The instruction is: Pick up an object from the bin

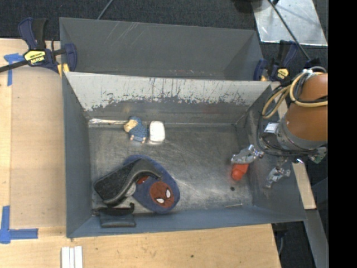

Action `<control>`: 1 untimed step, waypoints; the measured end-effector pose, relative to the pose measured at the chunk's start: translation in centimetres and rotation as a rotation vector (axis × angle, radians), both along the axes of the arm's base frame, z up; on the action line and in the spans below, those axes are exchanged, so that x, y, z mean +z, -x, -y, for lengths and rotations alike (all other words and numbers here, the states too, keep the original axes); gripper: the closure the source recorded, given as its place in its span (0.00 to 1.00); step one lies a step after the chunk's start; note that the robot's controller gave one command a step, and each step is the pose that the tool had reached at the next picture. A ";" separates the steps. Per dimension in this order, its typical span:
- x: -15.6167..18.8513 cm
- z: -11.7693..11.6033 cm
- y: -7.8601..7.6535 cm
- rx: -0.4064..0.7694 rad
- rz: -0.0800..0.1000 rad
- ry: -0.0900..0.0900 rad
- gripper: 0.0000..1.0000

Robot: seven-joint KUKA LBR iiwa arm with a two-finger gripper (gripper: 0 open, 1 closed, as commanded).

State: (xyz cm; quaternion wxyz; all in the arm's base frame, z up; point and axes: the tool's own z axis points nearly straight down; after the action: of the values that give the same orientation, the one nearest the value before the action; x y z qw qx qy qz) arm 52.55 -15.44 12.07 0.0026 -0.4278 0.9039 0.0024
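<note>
The end effector (pixel 258 170) is hanging over the right side of the bin (pixel 167 96) with fingers spread, a small red object (pixel 239 172) lying on the floor against its left-hand finger, a blue slipper (pixel 159 193) lying near-left.

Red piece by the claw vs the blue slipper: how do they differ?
Size: the blue slipper is by far the bigger; the red piece is a small chunk.
Colour: the blue slipper is dark blue with a red spider-mask patch and a grey inside; the red piece is plain orange-red.
Place: the blue slipper lies at the lower left of the bin, the red piece at the right, just beside the claw.
Shared: both rest on the bin floor.
</note>
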 end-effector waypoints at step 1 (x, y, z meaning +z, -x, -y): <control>-4.8 -1.4 -1.2 0.373 0.003 -0.014 0.00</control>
State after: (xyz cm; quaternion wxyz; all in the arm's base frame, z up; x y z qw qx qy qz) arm 53.74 -14.00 7.23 0.0066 -0.5879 0.8089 0.0086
